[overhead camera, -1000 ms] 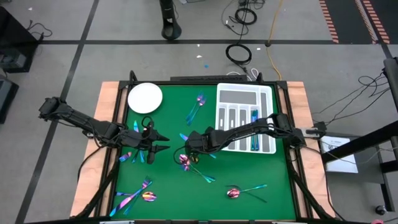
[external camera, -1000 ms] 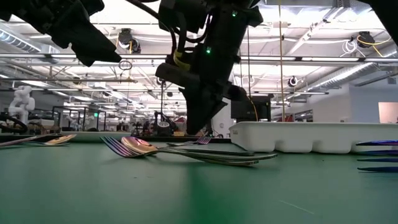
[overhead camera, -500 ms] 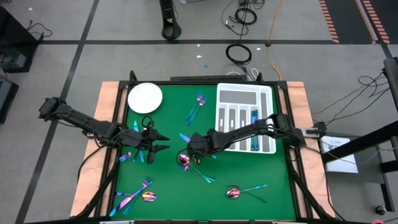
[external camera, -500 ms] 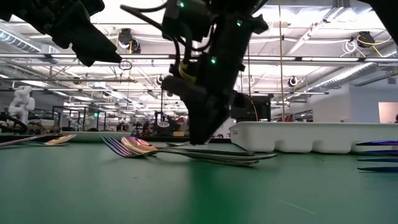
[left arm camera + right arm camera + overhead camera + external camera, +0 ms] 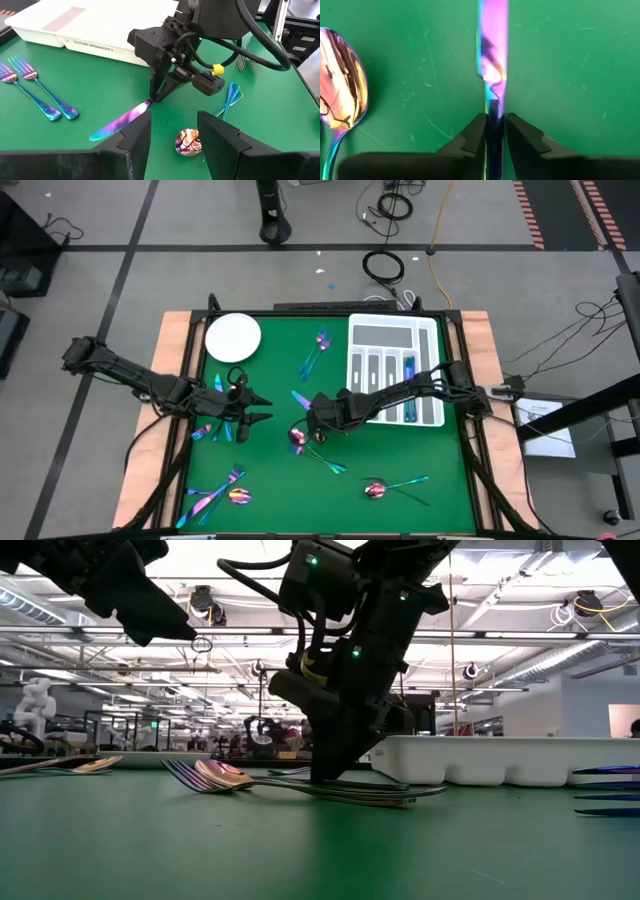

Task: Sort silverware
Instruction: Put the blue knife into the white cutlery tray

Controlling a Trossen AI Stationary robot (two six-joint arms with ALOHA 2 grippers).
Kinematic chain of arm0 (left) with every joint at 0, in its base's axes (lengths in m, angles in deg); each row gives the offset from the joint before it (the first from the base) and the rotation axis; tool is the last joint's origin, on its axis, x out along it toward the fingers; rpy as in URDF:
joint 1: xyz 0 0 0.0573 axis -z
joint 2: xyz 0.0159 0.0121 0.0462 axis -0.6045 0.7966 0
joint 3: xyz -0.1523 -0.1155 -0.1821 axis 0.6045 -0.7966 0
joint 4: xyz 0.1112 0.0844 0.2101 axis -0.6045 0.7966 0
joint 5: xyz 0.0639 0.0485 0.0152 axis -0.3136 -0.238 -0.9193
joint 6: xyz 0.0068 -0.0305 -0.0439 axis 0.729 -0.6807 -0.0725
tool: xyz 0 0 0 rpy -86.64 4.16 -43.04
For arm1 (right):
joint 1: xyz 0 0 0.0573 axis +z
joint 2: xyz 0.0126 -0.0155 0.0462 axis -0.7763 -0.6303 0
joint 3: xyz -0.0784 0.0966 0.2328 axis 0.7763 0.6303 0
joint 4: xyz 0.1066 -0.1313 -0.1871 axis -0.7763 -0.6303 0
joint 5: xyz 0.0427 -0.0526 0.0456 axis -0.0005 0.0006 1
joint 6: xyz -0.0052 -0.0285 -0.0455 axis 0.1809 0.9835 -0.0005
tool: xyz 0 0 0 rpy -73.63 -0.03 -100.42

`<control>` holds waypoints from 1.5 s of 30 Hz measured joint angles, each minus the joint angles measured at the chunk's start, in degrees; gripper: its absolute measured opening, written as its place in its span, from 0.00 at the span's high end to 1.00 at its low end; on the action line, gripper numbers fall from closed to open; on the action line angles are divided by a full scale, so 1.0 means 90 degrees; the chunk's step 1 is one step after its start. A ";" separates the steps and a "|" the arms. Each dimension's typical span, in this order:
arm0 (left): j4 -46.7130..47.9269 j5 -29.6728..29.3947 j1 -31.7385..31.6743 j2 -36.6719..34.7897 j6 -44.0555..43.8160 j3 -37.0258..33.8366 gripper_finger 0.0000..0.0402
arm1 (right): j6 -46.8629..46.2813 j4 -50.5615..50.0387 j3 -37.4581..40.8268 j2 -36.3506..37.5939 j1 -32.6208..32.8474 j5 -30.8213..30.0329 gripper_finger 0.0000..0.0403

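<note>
While lying flat mid-counter [image 5: 400,450], knife [image 5: 122,121] running lengthwise straight out from right pincer [image 5: 493,131], fingers clamping its handle end, blade pointing away toward left pincer [image 5: 172,145], waiting nearby with fingers apart; right arm nearer

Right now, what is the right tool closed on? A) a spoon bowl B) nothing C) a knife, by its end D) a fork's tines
C: the right tool pinches the narrow end of the iridescent knife between its fingers; the left wrist view shows the same knife on the green mat.
</note>
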 joint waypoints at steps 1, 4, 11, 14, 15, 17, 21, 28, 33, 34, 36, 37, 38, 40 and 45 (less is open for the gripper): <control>-0.0007 0.0000 0.0000 0.0000 0.0038 0.0000 0.60 | -0.0007 0.0008 0.0000 -0.0001 -0.0001 0.0006 0.90; -0.0028 -0.0002 0.0000 0.0000 0.0093 0.0000 0.60 | -0.0002 0.0004 -0.0031 -0.0002 -0.0002 0.0022 0.97; -0.0063 -0.0002 0.0000 0.0000 0.0139 0.0000 0.60 | 0.0181 -0.0198 -0.0398 -0.0012 0.0001 0.0090 0.96; -0.0062 -0.0002 0.0000 0.0000 0.0139 0.0000 0.60 | 0.0285 -0.0326 -0.0583 -0.0033 0.0002 0.0124 0.97; -0.0063 -0.0002 0.0000 0.0000 0.0139 0.0000 0.60 | 0.0331 -0.0364 -0.0664 -0.0042 0.0004 0.0126 0.97; -0.0061 -0.0002 0.0000 0.0000 0.0139 0.0000 0.60 | 0.0379 -0.0346 -0.0804 -0.0044 0.0010 0.0204 0.98; -0.0064 -0.0002 0.0000 0.0000 0.0140 0.0000 0.60 | 0.0494 -0.0417 -0.0911 -0.0055 0.0022 0.0182 0.99; -0.0064 -0.0002 0.0000 0.0000 0.0146 0.0000 0.60 | 0.0512 -0.0448 -0.0971 -0.0044 0.0019 0.0125 1.00; -0.0067 -0.0022 0.0000 0.0000 0.0223 0.0000 0.60 | 0.0512 -0.0598 -0.0976 -0.0041 0.0019 0.0104 1.00; -0.0091 -0.0079 0.0000 0.0000 0.0290 0.0000 0.60 | 0.0512 -0.0646 -0.0976 -0.0033 0.0019 0.0104 1.00; -0.0234 -0.0273 -0.0013 0.0048 0.0378 0.0004 0.60 | 0.0503 -0.0848 -0.0976 0.0064 0.0045 0.0104 1.00; -0.0344 -0.0364 -0.0043 0.0117 0.0438 0.0005 0.60 | 0.0494 -0.0933 -0.0976 0.0128 0.0065 0.0096 1.00; -0.0465 -0.0400 -0.0092 0.0198 0.0491 0.0007 0.60 | 0.0493 -0.0963 -0.0976 0.0210 0.0096 0.0029 1.00; -0.0721 -0.0404 -0.0210 0.0429 0.0610 0.0007 0.60 | 0.0491 -0.1061 -0.0981 0.0395 0.0197 -0.0223 1.00; -0.1466 -0.0174 -0.0613 0.1232 0.0882 0.0012 0.60 | 0.0558 -0.1165 -0.0988 0.0770 0.0481 -0.0423 1.00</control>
